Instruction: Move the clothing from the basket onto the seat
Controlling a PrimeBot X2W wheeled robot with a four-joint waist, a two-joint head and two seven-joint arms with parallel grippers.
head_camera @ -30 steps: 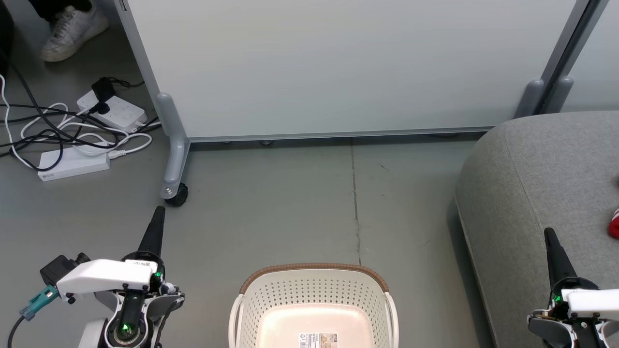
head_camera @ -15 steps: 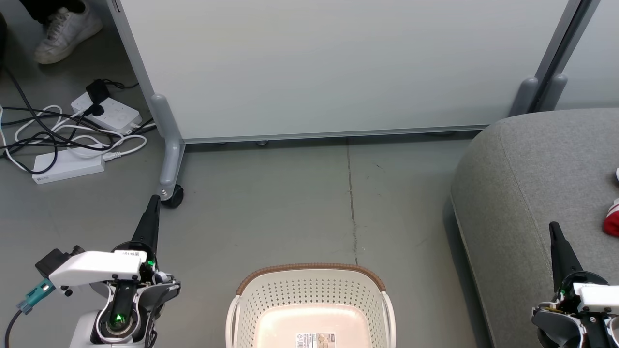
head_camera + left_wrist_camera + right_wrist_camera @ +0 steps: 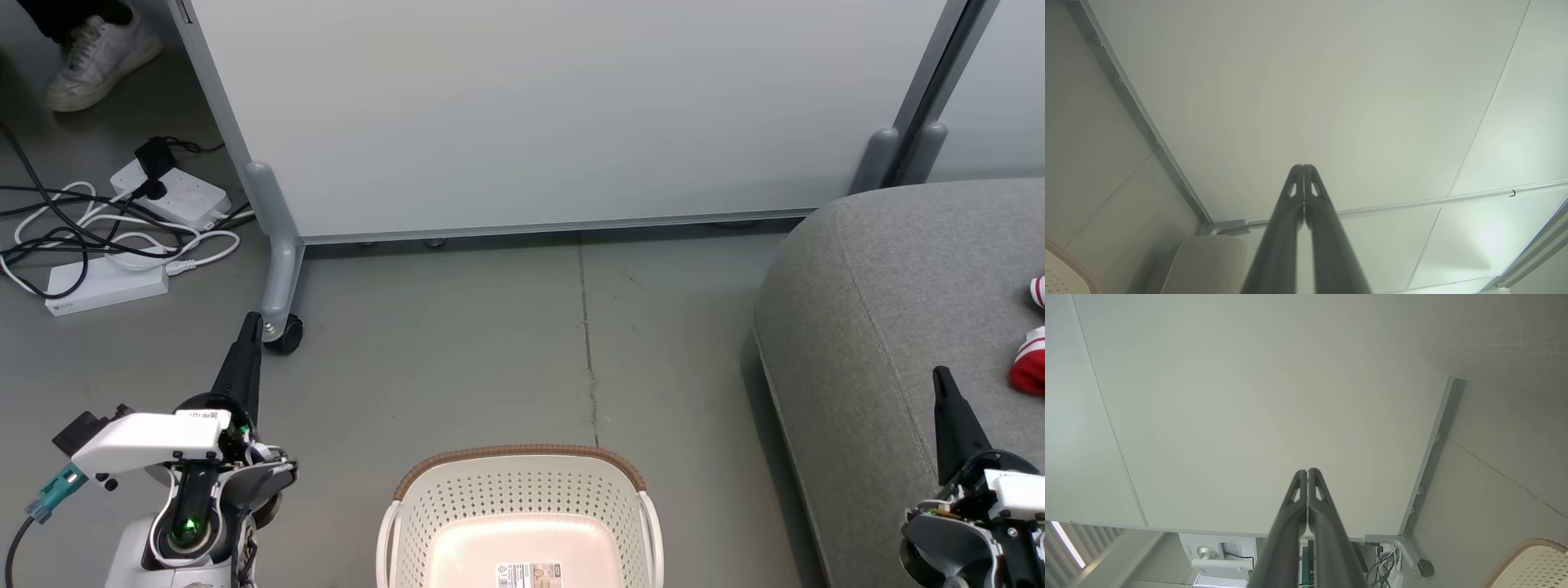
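Here, at the far left of the head view: a person's white shoe (image 3: 98, 53) in the top corner. Below it, a tangle of black and white cables (image 3: 122, 237) and two white power strips (image 3: 104, 283) lie on the grey floor (image 3: 457, 343).

Lower left: the left end effector (image 3: 251, 322). Its two dark fingers are pressed together into a single point with nothing held. The tip is just beside the black caster (image 3: 287, 333) of the pale partition panel (image 3: 555, 114). In the left wrist view the fingers meet at the tips, nothing sits between them, and they aim at the panel.

Bottom centre: the basket (image 3: 522, 456), cream and perforated, stands on the floor between the two arms with its brown rim toward the panel. The frame edge cuts off its near half. A paper label (image 3: 532, 574) lies on the inside bottom. A floor seam runs from the panel down to the rim.

Right: the seat (image 3: 882, 286), grey fabric with a rounded corner, is separated from the basket by a strip of floor. The clothing (image 3: 1030, 367), red with white stripes, lies on the seat at the right edge, mostly out of frame.

Lower right: the right end effector (image 3: 943, 377), seen against the seat. Its fingers are closed together and empty, the tip near the clothing but apart from it. In the right wrist view the fingers are pressed together and point at the panel.
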